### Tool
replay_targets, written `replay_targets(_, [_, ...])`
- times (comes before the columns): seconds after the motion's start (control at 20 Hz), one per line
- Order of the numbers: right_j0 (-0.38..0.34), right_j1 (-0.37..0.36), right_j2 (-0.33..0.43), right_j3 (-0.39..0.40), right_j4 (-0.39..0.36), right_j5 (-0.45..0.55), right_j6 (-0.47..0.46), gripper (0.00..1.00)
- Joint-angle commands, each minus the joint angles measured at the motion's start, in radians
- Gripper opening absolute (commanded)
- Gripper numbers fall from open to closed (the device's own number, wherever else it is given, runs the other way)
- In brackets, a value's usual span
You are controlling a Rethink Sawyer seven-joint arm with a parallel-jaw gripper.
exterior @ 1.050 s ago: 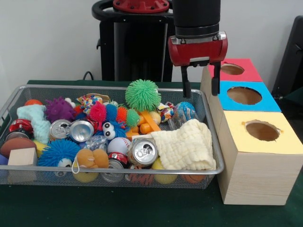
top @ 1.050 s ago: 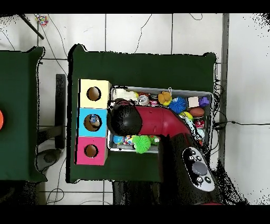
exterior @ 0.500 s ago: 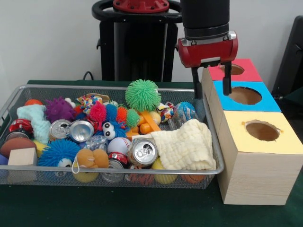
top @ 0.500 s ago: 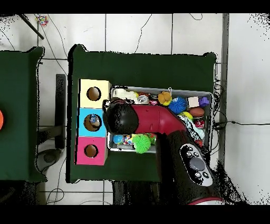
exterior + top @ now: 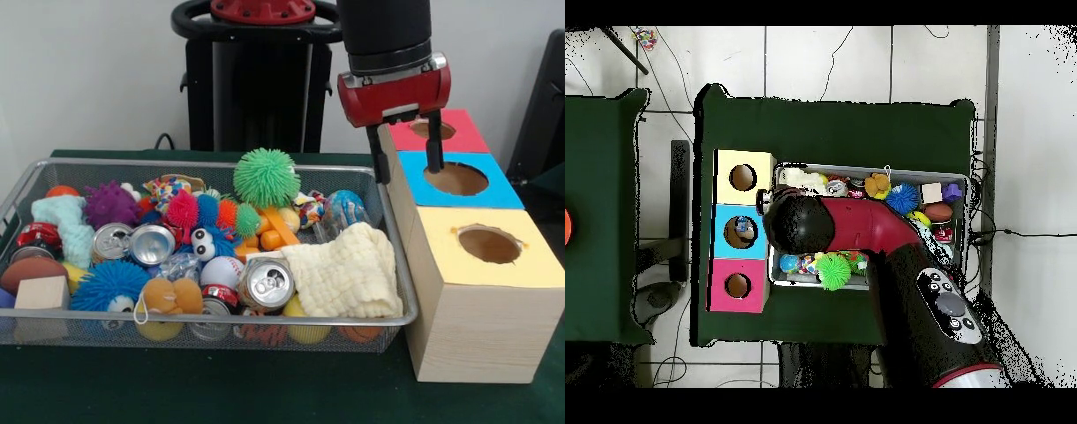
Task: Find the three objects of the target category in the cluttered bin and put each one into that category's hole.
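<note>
gripper (image 5: 407, 165) hangs empty, fingers apart, over the bin's (image 5: 399, 274) edge by the blue box (image 5: 501, 188). category isn't given; my guess is cans. nearest can (image 5: 267, 283) sits in the bin near the front rim, tilted, beside the cloth (image 5: 346, 271), well below the gripper. probably light, thin-walled, slick, dents easily; grip across the body.

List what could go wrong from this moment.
The open, empty gripper hangs higher than the blue-topped wooden box; a downward move could knock a finger against its edge.

In the wire mesh bin, the cream knitted cloth may hide targets underneath.
</note>
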Motion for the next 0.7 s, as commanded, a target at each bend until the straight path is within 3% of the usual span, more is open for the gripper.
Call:
replay_targets(0.05, [-0.071,0.036,0.109,0.079,-0.006,0.067,-0.037,1.0])
replay_targets(0.35, [-0.133,0.042,0.154,0.094,-0.028,0.092,-0.079,1.0])
replay_targets(0.7, [-0.166,0.077,0.165,0.051,-0.069,0.122,-0.118,1.0])
